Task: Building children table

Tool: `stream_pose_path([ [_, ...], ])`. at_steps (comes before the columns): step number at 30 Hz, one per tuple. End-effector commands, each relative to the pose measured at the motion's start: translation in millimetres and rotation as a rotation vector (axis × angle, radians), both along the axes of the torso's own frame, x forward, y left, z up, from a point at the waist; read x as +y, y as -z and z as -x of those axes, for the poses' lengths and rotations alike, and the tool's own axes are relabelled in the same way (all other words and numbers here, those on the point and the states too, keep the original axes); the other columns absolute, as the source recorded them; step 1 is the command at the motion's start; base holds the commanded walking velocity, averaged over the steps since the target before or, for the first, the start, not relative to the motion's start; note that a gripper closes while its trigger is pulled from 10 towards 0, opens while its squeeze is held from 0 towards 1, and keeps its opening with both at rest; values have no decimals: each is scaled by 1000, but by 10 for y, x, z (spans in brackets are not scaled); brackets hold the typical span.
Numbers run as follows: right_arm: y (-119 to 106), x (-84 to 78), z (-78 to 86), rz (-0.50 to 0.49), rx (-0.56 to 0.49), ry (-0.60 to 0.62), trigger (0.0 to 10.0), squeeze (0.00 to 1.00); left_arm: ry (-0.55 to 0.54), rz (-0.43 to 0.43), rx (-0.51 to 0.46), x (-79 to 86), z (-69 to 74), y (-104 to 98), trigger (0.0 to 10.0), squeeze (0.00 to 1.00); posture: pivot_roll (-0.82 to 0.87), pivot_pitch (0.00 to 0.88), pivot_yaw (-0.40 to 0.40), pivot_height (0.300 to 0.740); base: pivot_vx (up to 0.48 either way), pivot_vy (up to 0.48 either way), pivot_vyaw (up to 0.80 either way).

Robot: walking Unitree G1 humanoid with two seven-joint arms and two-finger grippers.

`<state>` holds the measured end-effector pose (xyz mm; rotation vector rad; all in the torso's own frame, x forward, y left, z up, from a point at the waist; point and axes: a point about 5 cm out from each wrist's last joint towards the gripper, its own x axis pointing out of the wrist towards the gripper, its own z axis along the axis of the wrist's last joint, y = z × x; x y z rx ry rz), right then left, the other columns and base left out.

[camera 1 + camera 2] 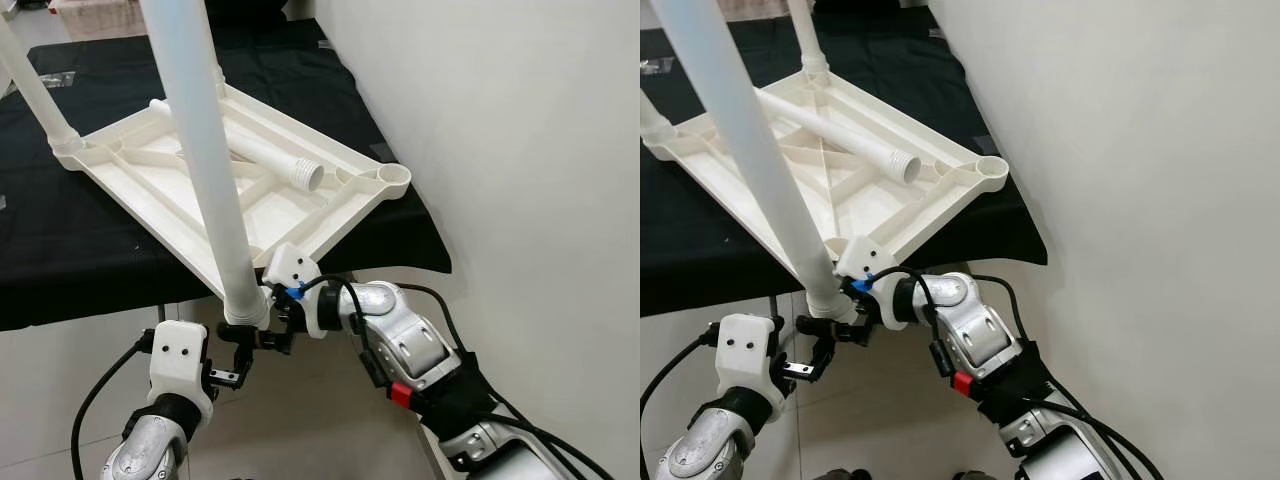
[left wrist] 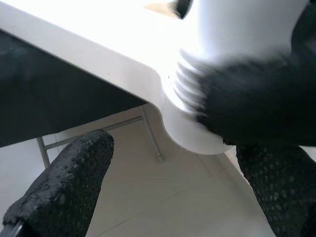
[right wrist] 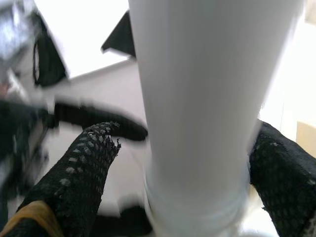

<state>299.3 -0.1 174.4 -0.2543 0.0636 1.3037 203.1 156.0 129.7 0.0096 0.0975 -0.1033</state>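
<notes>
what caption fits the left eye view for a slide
Right gripper at the base of a white leg in the upturned tabletop corner.
</notes>
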Motion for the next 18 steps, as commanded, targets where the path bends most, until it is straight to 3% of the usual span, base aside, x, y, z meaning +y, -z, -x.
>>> stream_pose_path([
  [1,-63,209,37,-60,1,6,10000,0,3,-31,-1,2,15,-3,10000,0,59,190,-43,740,0,0,0],
  [6,-64,176,-15,-77,4,81,10000,0,13,-49,-8,-10,7,-11,10000,0,61,188,-45,740,0,0,0],
  [10,-48,-61,-100,-40,-6,130,10000,0,37,-56,-8,-24,3,-11,10000,0,50,184,-40,740,0,0,0],
  [13,-44,-102,-112,-34,-6,137,10000,0,41,-58,-9,-27,3,-13,10000,0,50,184,-40,740,0,0,0],
  [14,-34,-230,-157,-18,-6,158,10000,0,48,-64,-10,-28,4,-17,10000,0,49,186,-33,740,0,0,0],
  [18,-26,-335,-187,-6,-7,175,10000,0,56,-71,-10,-30,10,-23,10000,0,49,187,-31,740,0,0,0],
])
